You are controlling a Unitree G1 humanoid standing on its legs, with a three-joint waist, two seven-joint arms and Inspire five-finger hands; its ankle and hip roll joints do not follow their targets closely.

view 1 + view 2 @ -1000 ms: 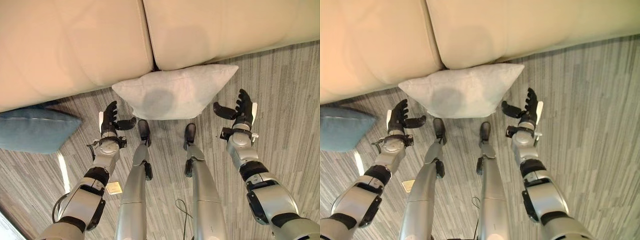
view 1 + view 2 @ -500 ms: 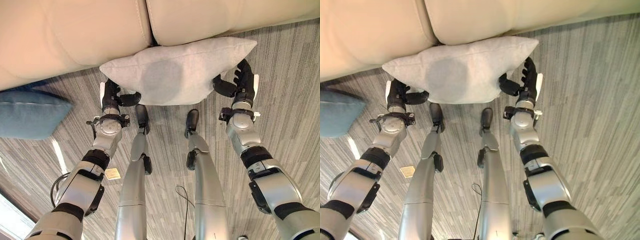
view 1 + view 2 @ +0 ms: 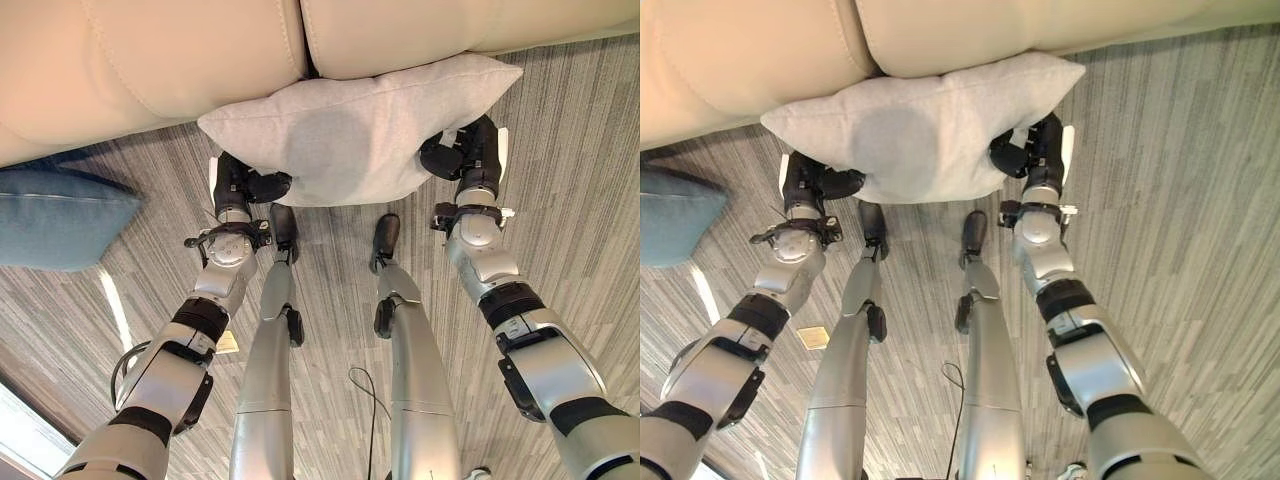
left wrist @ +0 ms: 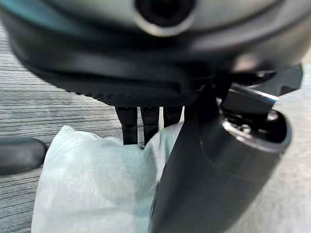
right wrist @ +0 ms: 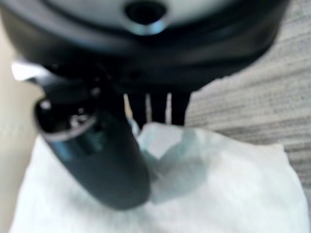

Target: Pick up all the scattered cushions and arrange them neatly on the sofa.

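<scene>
Grey striped flooring [image 3: 580, 180] fills your lower frame, with the cream sofa [image 3: 150, 70] across the top and a blue cushion [image 3: 55, 215] lying on the floor at the left edge. Your white cushion [image 3: 350, 135] sits at upper centre, its far edge against the sofa front. Your left hand [image 3: 238, 188] grips its lower left edge, thumb on top and fingers beneath, while your right hand [image 3: 470, 155] clamps the lower right edge the same way.
</scene>
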